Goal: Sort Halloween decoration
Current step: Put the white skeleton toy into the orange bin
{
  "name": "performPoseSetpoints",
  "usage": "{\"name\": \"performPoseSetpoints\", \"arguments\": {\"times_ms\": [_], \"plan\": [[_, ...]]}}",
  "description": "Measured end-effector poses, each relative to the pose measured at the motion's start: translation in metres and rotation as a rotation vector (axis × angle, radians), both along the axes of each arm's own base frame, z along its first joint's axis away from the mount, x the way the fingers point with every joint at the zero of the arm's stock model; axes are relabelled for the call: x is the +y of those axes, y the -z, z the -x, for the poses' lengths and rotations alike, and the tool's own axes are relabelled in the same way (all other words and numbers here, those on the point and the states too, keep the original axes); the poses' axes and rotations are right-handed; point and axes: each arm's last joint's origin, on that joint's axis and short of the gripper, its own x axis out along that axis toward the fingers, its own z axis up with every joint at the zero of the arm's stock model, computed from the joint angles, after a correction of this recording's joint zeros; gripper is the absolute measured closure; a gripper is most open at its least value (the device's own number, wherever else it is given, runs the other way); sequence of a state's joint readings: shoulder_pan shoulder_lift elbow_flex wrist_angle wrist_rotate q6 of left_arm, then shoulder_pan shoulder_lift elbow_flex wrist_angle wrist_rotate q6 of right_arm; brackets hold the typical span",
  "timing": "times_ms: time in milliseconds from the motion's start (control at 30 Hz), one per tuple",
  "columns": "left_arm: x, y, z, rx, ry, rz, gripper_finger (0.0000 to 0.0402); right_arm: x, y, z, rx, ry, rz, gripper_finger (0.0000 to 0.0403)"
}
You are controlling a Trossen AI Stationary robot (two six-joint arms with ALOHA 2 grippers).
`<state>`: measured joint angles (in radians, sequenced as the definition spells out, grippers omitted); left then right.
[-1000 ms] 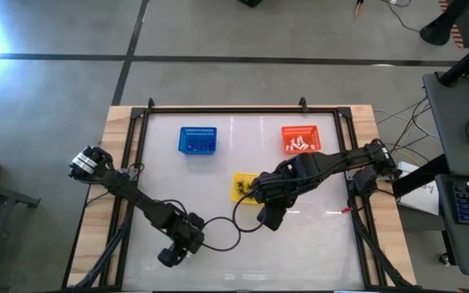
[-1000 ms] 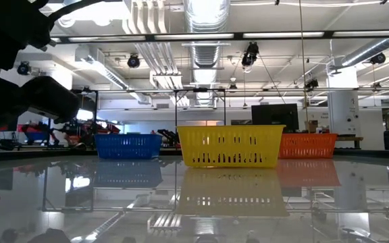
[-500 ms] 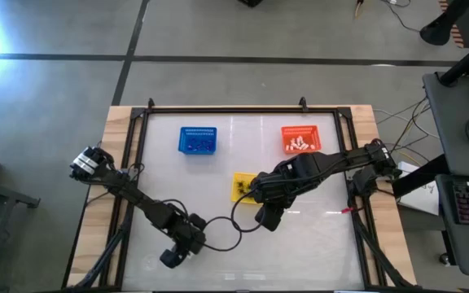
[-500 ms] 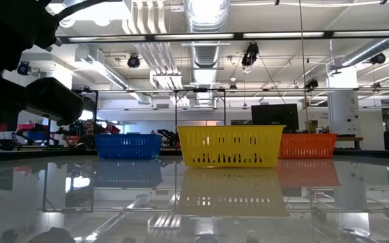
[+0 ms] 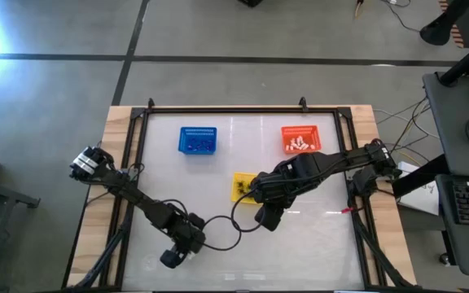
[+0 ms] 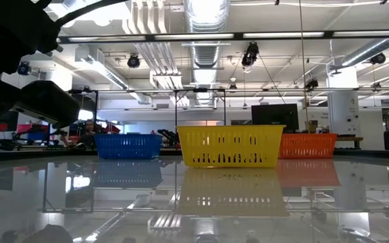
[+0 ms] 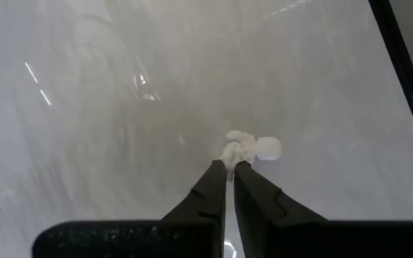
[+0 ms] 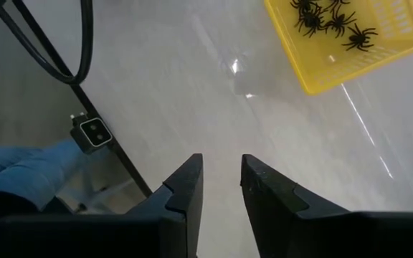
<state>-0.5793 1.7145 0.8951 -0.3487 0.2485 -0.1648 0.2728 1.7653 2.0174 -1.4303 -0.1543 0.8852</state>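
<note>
My left wrist view shows the small white plastic trinket point(image 7: 252, 147): the left gripper point(image 7: 228, 170), jaws pinched narrow, touches it on the glossy white surface point(image 7: 106, 107), well apart from the yellow rectangular basket point(image 5: 245, 186). Beside that basket, the right gripper point(image 8: 220, 172) hovers with jaws partly apart, empty; its view shows black spider trinkets point(image 8: 328, 20) inside.

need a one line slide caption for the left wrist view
Left end effector shut on a small white trinket lying on the glossy white table.

Blue point(image 6: 127, 145), yellow point(image 6: 229, 146), orange baskets point(image 6: 307, 145)
</note>
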Motion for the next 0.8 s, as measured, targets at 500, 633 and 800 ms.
{"name": "performPoseSetpoints", "arguments": {"times_ms": [500,633,800], "plan": [[0.004,-0.027,0.005,-0.021,-0.060,0.041,0.0401,-0.001,-0.005,0.004,-0.013,0.008,-0.006,0.0315],[0.009,-0.036,0.012,-0.001,-0.082,0.020,0.0401,-0.001,-0.005,0.004,-0.014,0.007,-0.005,0.0318],[0.021,-0.053,0.023,-0.023,-0.133,-0.055,0.0401,-0.002,-0.005,0.004,-0.021,0.005,0.013,0.0316]]}}
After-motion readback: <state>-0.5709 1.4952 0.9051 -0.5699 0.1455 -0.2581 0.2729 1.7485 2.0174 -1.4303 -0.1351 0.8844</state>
